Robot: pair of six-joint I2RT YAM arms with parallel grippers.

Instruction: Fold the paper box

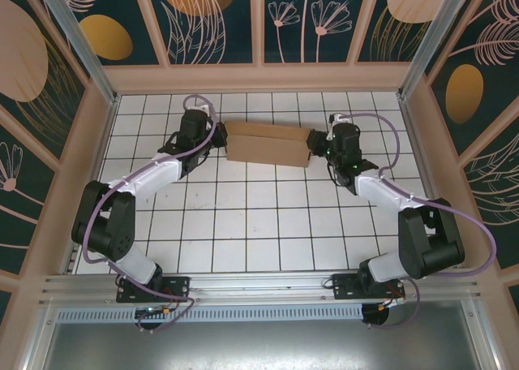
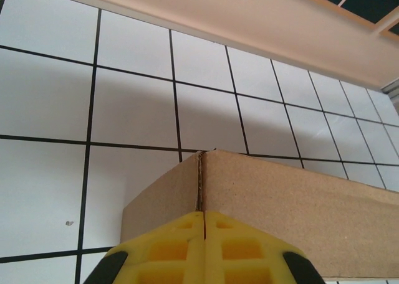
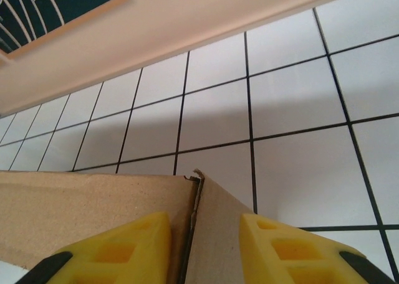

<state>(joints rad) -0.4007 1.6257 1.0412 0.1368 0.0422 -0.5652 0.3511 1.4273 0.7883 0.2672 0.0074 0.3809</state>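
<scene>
The paper box (image 1: 268, 143) is stood on the white tiled table (image 1: 243, 224) with its brown sides upright. The beige far rail (image 1: 259, 78) is found a short way beyond the box, and the arm bases are set well apart from it on its near side. The box is turned slightly, so that its right end is placed a little nearer the bases than its left end. A crease is seen running along its length, dividing a narrow far strip from a broader near panel.

The left gripper (image 1: 217, 139) is held at the box's left end. From the left wrist, its yellow fingers (image 2: 168, 246) are seen brought together, with only a hairline seam left between them. That seam is lined up with the upright corner edge of the box, where two cardboard faces meet. Whether any cardboard is pinched in the seam cannot be told.

The right gripper (image 1: 313, 149) is held at the box's right end. From the right wrist, its fingers (image 3: 280, 250) are seen kept apart, and the box's end corner is straddled by them. One finger is set over the long face, the other beside the short end face. Whether the pads press on the cardboard cannot be told.
</scene>
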